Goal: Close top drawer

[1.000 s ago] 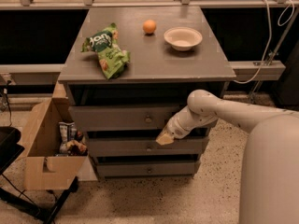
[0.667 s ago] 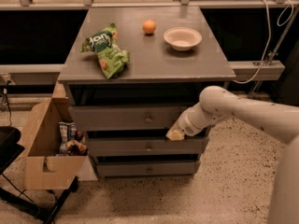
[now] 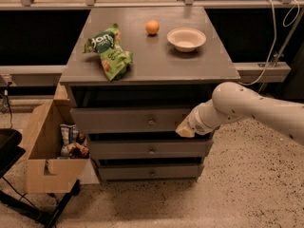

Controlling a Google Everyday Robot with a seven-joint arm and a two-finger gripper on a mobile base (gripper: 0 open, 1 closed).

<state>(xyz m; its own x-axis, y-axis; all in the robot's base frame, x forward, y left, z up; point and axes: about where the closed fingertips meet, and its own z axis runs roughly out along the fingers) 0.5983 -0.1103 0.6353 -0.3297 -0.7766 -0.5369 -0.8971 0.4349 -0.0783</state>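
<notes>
The top drawer [image 3: 118, 120] is a wide grey drawer with a small round knob [image 3: 151, 122] at its centre. Its front stands a little forward of the two drawers below, with a dark gap under the cabinet top. My gripper [image 3: 185, 129] is at the right end of the drawer's front panel, at its lower edge, and seems to touch it. My white arm [image 3: 242, 106] reaches in from the right.
On the grey cabinet top [image 3: 152, 63] lie a green chip bag [image 3: 109, 51], an orange [image 3: 152, 27] and a white bowl [image 3: 186, 38]. An open cardboard box [image 3: 50, 151] with snack packs stands on the floor at the left. A black stand [image 3: 9, 151] is at the far left.
My gripper has moved up and slightly right along the drawer front. The white arm now reaches in higher and from farther right.
</notes>
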